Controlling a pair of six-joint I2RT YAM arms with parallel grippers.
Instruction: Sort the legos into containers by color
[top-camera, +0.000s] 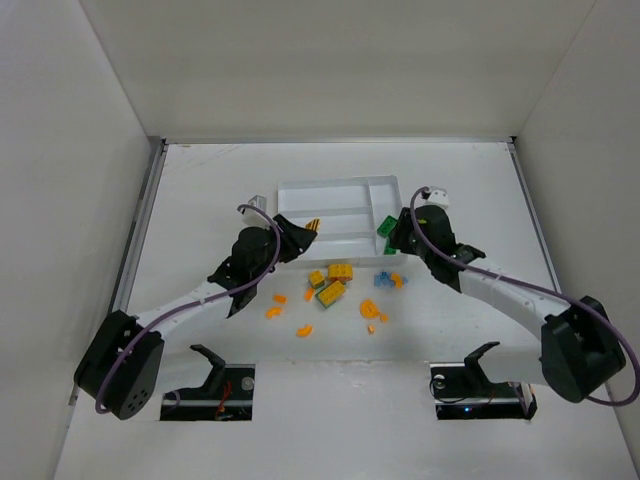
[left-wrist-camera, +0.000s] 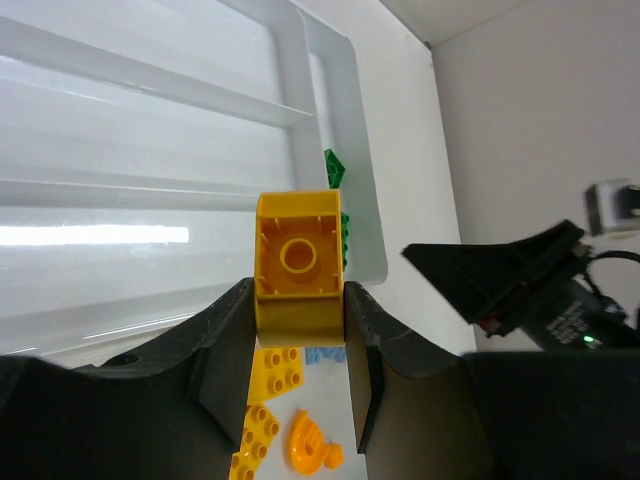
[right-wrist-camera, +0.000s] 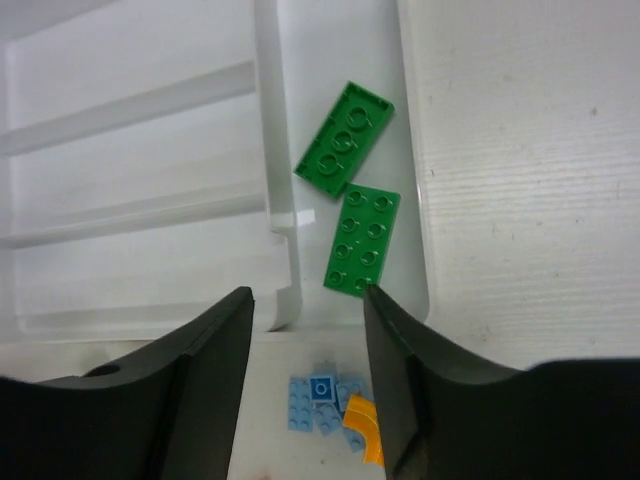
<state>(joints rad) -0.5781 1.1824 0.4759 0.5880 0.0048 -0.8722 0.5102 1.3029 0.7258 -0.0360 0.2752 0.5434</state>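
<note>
**At the tray's 3 o'clock end: 2 greens in, most legos still out**

In the top view the tray (top-camera: 340, 182) lies at 12 o'clock of the loose legos (top-camera: 345, 290).

- **Sorted:** the narrow crosswise section (right-wrist-camera: 340, 50) holds 2 green plates (right-wrist-camera: 345, 140), flat, corners touching or nearly so.
- **R arm:** the right end effector (right-wrist-camera: 308, 295) hangs over that section's 3 o'clock edge. Jaws parted, nothing btwn them, i.e. released.
- **L arm:** the left end effector (left-wrist-camera: 297, 292) is clenched on a yellow brick (left-wrist-camera: 297, 255), hollow side to the cam. It's over the tray's 9 o'clock side and not yet set down.
- **Long sections** (left-wrist-camera: 150, 130)**:** bare as far as visible.
- **Left on the worktop** (top-camera: 200, 200)**:** yellow bricks (top-camera: 338, 272), a blue cluster (top-camera: 383, 280), and orange bits (top-camera: 368, 308) spread toward 8 o'clock.

Judgement: early stage. Green is prob. nearly done, yellow is just starting, and blue + orange are untouched.
</note>
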